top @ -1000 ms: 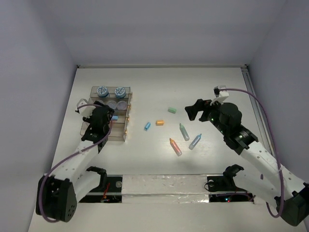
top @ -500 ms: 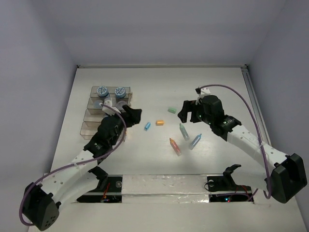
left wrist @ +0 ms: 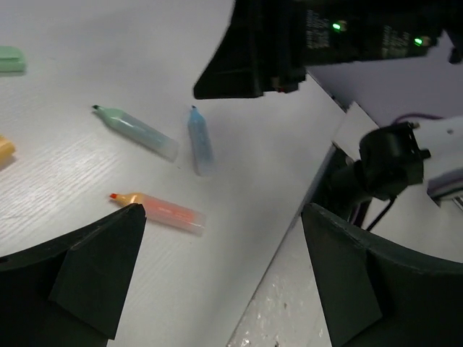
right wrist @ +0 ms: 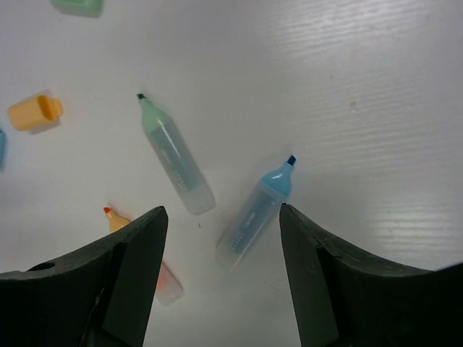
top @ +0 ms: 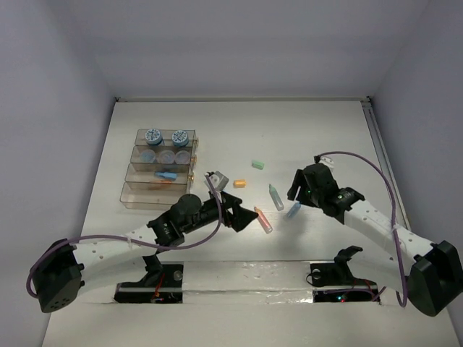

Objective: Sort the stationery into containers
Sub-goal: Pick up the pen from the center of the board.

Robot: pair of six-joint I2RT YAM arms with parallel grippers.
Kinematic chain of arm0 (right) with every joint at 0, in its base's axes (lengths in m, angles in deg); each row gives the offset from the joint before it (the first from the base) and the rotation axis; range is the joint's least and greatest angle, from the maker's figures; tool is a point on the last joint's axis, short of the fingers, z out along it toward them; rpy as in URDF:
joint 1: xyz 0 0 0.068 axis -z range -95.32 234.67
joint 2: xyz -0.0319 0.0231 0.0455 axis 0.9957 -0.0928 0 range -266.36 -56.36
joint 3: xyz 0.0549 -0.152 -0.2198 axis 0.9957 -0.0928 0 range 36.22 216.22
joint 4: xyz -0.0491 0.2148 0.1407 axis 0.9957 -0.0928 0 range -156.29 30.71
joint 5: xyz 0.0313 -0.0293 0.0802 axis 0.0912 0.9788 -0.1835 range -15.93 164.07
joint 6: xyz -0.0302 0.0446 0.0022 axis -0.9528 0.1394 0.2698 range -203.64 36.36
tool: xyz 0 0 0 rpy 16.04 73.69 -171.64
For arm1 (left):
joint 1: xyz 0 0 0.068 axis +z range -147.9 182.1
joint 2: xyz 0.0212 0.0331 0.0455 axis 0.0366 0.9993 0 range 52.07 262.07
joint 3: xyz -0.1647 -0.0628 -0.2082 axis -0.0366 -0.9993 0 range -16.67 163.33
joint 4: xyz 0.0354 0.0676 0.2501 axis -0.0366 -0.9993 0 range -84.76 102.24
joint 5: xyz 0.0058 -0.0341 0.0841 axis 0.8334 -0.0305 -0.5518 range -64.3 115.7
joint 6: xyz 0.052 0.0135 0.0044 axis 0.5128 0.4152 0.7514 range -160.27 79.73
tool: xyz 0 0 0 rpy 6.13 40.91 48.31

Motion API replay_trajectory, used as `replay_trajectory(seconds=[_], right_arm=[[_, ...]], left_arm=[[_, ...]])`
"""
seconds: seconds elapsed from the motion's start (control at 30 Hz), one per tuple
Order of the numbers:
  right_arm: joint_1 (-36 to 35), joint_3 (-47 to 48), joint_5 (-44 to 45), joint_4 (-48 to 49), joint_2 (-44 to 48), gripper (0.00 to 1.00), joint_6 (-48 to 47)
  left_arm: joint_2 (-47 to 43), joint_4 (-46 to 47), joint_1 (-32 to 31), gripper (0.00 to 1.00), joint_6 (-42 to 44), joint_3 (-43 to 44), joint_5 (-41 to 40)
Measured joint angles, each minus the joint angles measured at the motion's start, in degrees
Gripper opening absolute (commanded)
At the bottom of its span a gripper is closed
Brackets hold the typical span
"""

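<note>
- Counter: carries a stepped block of four clear, brown-tinted trays at its left and a scatter of loose stationery near its middle.
- Far tray: holds two round jars with patterned tops, side by side.
- Next tray down: holds three pale round things, too blurred to name.
- Third tray: holds a stowed blue marker, lying lengthwise.
- Nearest tray: shows a faint orange streak, too unclear to name.
- Loose on the counter, well apart from the trays:
  - a green cap farthest back
  - an orange cap nearer and to its left
  - then a green marker, a loose blue marker and an orange marker, all three with bare tips
- Left arm: stretches low across the counter toward the middle.
- Left jaws: apart, clamped on nothing, just beside the orange marker. In the wrist view one black finger overlaps that marker's tip; cannot tell whether it touches.
- Right arm: bends in from the right.
- Right jaws: hang over the loose blue marker, apart and gripping nothing. In the wrist view that marker lies flat on the counter between them, beside the blunt end of the green marker.
</note>
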Motion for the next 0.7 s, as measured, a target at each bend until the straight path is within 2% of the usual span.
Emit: replay_trajectory(seconds=[0.3,0.7], right_arm=[[0.0,3.3,2.8,-8.9,-15.0,0.7,8.7],[0.0,4.3,2.3,-11.4,-17.5,0.65,16.1]], left_arm=[[-1.4,1.6,-2.4,0.98,5.6,-0.4,4.2],[-3.7,1.6,-2.4,0.99,6.1,-1.6,5.3]])
